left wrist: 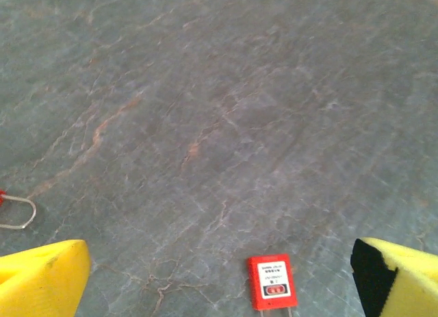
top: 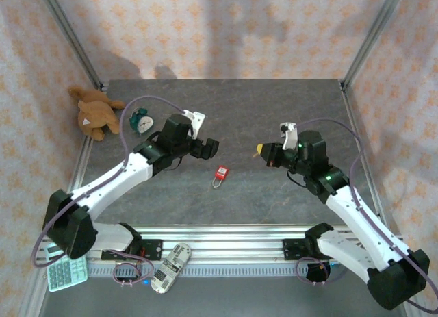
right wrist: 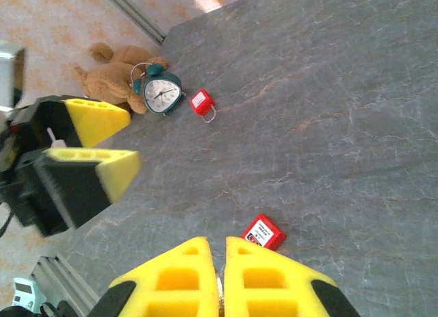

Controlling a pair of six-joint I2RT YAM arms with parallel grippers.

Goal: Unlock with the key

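1. Padlock (top: 220, 173), red, lies flat on the grey surface (top: 274, 111), shackle pointing toward the arm bases. Neither arm touches it.
2. Just up and left of the padlock in the overhead view hangs the left pincer (top: 209, 148), spread wide and holding nothing. From its wrist camera the yellow fingers (left wrist: 41, 276) stand far apart, with the padlock (left wrist: 272, 283) low between them on the surface.
3. To the padlock's right, near it, hovers the right pincer (top: 263, 153), its fingers (right wrist: 185, 276) drawn almost together. A thin grey sliver sits in the slit, and I cannot tell what it is.
4. Well beyond the padlock, on its far left, a second red lock (right wrist: 202, 102) lies just beside a green alarm clock (top: 142, 120). A brown teddy bear (top: 94, 113) lies past the clock, further still from the padlock.
5. A calculator (top: 66, 272) rests well away from the padlock, by the left arm's base.
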